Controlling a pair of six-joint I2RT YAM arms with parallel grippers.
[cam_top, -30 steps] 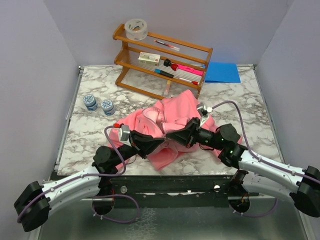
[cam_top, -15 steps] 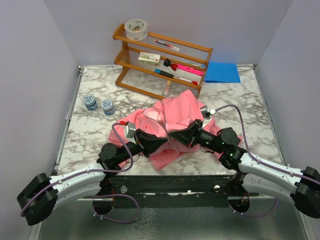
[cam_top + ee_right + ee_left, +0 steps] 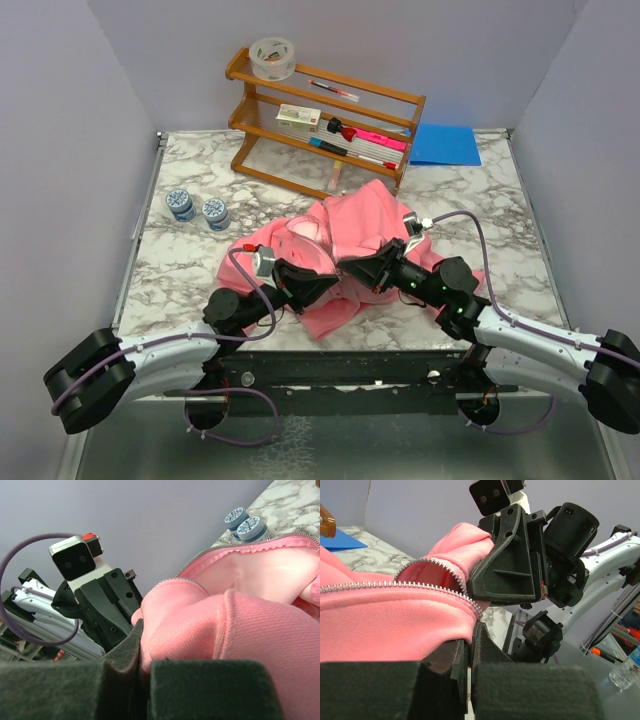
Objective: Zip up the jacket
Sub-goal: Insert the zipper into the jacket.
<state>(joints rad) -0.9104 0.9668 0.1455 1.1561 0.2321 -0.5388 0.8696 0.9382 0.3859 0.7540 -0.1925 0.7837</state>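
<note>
I have both of my end effectors pinched shut on the jacket (image 3: pixel 350 225), which lies bunched in the middle of the counter (image 3: pixel 500 250). My left end effector (image 3: pixel 325 285) clamps the near hem right where a row of zipper teeth (image 3: pixel 395 585) ends. My right end effector (image 3: pixel 348 268) grips a fold of fleece just beside it, and the two heads almost touch. The front is unzipped: the tooth rows part, and the paler lining shows in the gap. Behind the jacket stands a wooden rack (image 3: pixel 250 130). A roll of tape (image 3: pixel 272 58) sits on its top shelf, and a small flat box (image 3: pixel 298 117) and several markers (image 3: pixel 375 140), one of them bright pink, lie on the lower shelves. The far fold of the jacket comes close to the rack's foot. Left of the jacket and close to it, two small jars (image 3: pixel 198 208) with patterned blue-and-white lids stand side by side. The lids are on, so I cannot tell what is inside. A blue folder (image 3: pixel 444 144) lies flat behind the jacket to the right, against the back wall. The jacket's near hem lies close to the counter's front edge, with only a narrow strip of marble between. Wider bare marble shows to the left and to the right of the jacket, out to the side walls.
</note>
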